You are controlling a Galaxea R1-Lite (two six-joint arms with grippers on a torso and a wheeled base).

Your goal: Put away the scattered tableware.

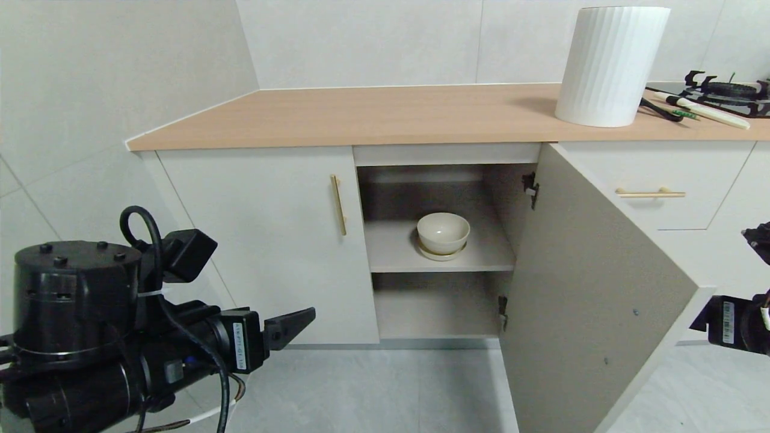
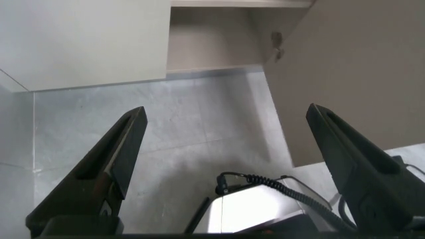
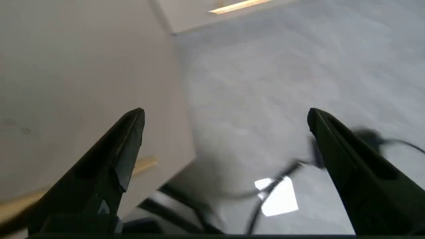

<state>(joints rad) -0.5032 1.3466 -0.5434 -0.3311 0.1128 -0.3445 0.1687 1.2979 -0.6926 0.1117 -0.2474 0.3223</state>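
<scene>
A cream bowl [image 1: 443,231] rests on a small plate [image 1: 441,253] on the middle shelf [image 1: 397,246] of the open cabinet. My left gripper [image 1: 298,322] hangs low at the left, in front of the shut left door and well short of the shelf. In the left wrist view that gripper [image 2: 226,113] stands open over the floor with nothing between its fingers. My right gripper [image 3: 224,116] is open too and holds nothing, beside the outer face of the open door [image 3: 80,79]. The right arm's wrist [image 1: 737,325] is at the far right, past that door.
The cabinet's right door [image 1: 595,288] swings wide open toward me, between the right arm and the shelf. On the wooden counter [image 1: 361,114] stand a tall white ribbed container [image 1: 610,63], some long utensils [image 1: 701,109] and a stove burner [image 1: 731,90]. Grey floor lies below.
</scene>
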